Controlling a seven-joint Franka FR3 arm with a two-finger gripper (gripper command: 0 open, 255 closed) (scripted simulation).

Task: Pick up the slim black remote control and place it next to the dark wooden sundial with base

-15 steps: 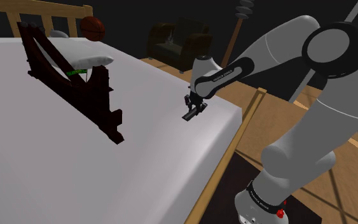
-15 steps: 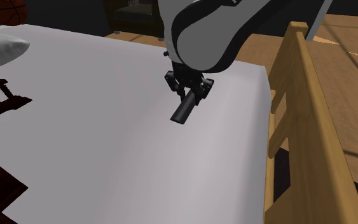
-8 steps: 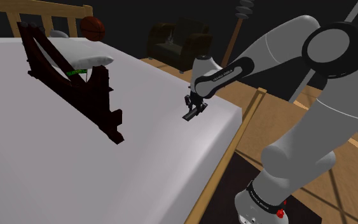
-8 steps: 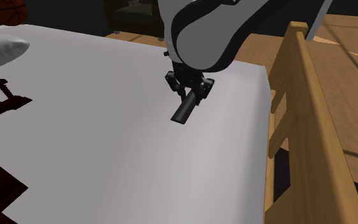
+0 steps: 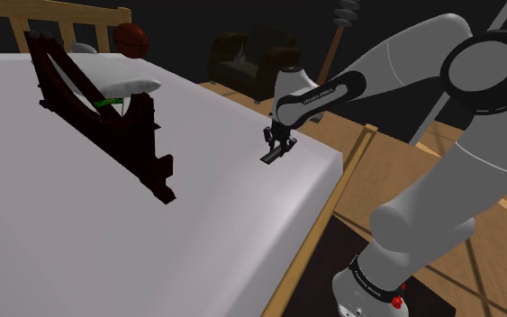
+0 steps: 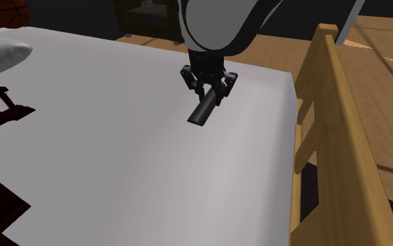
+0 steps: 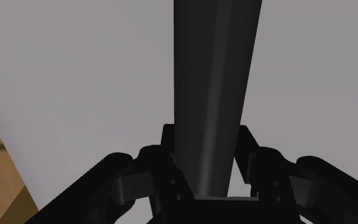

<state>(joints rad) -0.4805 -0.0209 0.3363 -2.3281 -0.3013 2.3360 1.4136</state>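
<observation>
White bed [image 6: 118, 161], remote [image 6: 200, 113] in gripper [image 6: 209, 93] — clasped

The slim black bar-shaped remote control [image 7: 212, 83] is smooth with a soft dull shine. The all-black two-finger gripper [image 6: 211, 95] looks matt. The flat white bed top [image 5: 80, 225] is smooth and plain. The light yellow-brown bed rail [image 6: 327, 105] shows wood grain. The big white robot arm [image 5: 440, 180] is glossy.

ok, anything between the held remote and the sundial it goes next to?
Nothing visible. The black two-finger gripper clasps the slim black remote control above the white bed, and its bare surface lies between it and the dark wooden sundial with base. The white pillow sits beyond the sundial.
</observation>
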